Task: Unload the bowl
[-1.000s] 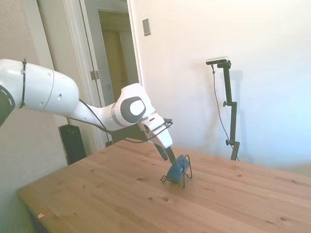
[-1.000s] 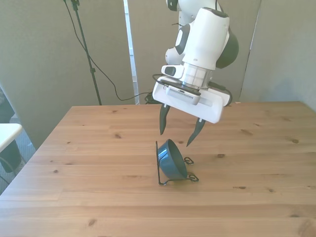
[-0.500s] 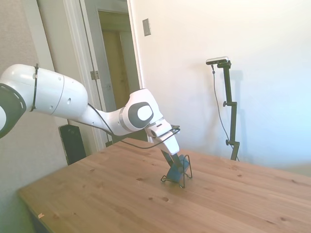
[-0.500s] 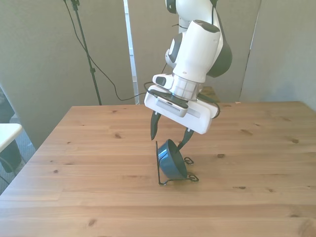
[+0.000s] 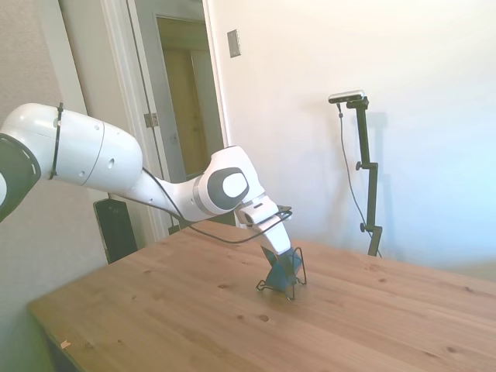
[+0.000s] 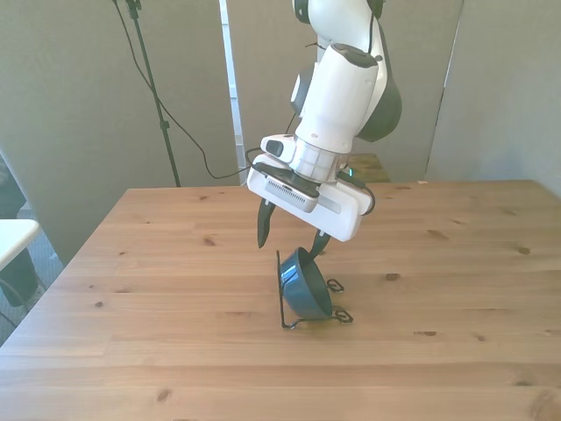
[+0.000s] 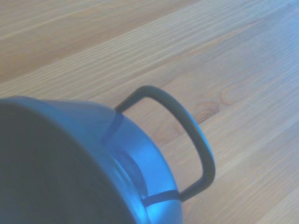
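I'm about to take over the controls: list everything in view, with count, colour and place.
bowl: one, teal, propped on edge in the rack, mid-table
rack: one, thin dark wire, on the table, holding the bowl
table: one, light wood, under everything
door: one, open doorway with white frame, behind the table in the side view
wall plate: one, grey, on the white wall beside the doorway
arm: one, white, tilted down over the bowl
claw: one, dark fingers open, astride the bowl's upper rim
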Motion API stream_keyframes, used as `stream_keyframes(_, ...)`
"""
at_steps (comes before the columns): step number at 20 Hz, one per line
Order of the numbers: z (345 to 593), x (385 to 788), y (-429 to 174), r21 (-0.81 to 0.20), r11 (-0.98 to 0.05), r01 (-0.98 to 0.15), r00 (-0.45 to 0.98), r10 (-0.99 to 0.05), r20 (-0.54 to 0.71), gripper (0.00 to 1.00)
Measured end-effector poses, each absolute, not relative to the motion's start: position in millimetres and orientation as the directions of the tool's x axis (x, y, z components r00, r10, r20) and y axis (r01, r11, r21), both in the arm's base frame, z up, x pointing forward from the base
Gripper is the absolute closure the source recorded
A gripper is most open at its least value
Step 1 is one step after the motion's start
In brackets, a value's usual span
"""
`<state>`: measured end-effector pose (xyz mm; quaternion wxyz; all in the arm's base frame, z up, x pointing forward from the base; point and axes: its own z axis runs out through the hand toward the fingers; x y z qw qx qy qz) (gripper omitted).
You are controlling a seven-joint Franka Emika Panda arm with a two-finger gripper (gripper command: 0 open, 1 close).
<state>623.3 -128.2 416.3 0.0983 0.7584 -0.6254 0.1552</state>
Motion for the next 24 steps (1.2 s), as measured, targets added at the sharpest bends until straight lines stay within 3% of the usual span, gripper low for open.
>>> stream_keyframes(24,409.6,621.5,-124.8,-0.039,-0.209,-0.977,0.182,-0.918,0.353,1.0)
